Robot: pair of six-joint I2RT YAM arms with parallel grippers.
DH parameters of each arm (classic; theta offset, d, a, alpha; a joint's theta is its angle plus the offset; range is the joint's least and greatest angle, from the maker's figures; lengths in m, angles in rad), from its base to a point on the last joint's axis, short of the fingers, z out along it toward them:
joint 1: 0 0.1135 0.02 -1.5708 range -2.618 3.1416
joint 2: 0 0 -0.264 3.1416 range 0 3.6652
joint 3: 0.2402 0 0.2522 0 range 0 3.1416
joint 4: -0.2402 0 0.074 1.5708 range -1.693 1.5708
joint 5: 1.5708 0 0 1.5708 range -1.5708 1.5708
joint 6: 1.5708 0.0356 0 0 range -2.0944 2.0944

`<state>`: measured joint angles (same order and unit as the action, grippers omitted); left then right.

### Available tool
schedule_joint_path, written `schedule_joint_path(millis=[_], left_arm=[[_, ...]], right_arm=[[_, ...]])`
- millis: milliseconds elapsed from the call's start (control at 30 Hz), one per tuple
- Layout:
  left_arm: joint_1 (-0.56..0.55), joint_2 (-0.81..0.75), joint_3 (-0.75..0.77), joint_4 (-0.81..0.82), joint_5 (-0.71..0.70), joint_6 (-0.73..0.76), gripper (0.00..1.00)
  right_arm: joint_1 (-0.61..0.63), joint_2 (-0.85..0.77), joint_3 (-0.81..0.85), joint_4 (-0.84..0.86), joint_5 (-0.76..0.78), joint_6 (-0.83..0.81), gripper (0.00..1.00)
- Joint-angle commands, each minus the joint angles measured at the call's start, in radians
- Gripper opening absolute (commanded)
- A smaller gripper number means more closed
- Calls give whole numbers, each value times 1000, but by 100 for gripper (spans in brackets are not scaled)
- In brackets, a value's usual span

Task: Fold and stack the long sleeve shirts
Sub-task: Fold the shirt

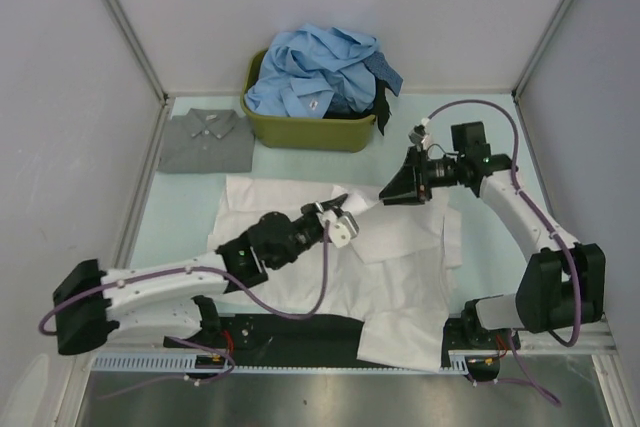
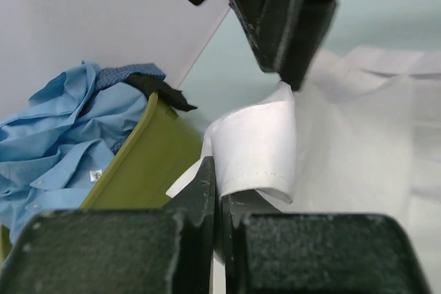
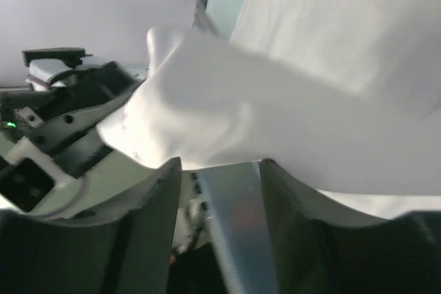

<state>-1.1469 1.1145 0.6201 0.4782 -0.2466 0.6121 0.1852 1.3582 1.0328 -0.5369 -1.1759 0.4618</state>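
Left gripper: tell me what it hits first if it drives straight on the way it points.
Beyond the white shirt sleeve pinched in its fingers, the left gripper points at the right gripper, close ahead. That would likely be met first, though the depth between them is unclear.

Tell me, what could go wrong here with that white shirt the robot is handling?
1. The left hand pinches only a curled edge of the white shirt, so the cloth might slip out when pulled.
2. The right hand, open, sits close over the same fold; it may snag the cloth and wrinkle the shirt.
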Motion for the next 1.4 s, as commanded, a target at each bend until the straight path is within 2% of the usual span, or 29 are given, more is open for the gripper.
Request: schedule_joint_path(millis=[0, 33, 100, 133, 200, 300, 333, 400, 500, 567, 667, 800, 967, 1200, 1233, 1333, 1367], left_arm=[[42, -143, 99, -503, 278, -235, 0], [50, -174, 127, -547, 361, -280, 0], [65, -183, 161, -657, 430, -328, 0], [75, -179, 196, -688, 494, -384, 0], [91, -165, 219, -742, 526, -454, 0], [203, -104, 248, -780, 645, -631, 0], [282, -76, 251, -789, 671, -673, 0], [364, -9, 256, -802, 759, -779, 0], [546, 48, 250, -796, 823, -853, 0], [616, 73, 247, -805, 833, -867, 0], [786, 106, 241, -846, 836, -873, 0], [913, 156, 221, -888, 827, -828, 0], [1001, 258, 216, -903, 819, -746, 2], [1125, 384, 202, -905, 825, -736, 4], [1135, 402, 199, -905, 831, -736, 6], [1144, 421, 208, -914, 839, -716, 27], [1144, 426, 225, -926, 845, -691, 40]], right_arm=[[-101, 54, 280, -609, 53, -671, 60], [-116, 86, 356, -685, 82, -871, 63], [-124, 119, 401, -817, 154, -983, 66], [-141, 140, 394, -818, 165, -999, 69], [-148, 160, 380, -734, 205, -962, 71], [-135, 199, 342, -582, 260, -893, 69], [-125, 220, 332, -552, 275, -884, 65], [-104, 252, 317, -488, 338, -858, 63], [-104, 346, 323, -457, 416, -842, 59], [-113, 381, 343, -468, 444, -858, 56], [-121, 438, 369, -482, 515, -858, 54], [-124, 473, 380, -491, 561, -862, 51], [-125, 484, 397, -488, 575, -859, 49], [-154, 466, 418, -512, 598, -871, 47], [-168, 461, 415, -520, 601, -874, 47], [-203, 444, 409, -528, 619, -879, 48], [-229, 438, 403, -528, 627, -879, 50]])
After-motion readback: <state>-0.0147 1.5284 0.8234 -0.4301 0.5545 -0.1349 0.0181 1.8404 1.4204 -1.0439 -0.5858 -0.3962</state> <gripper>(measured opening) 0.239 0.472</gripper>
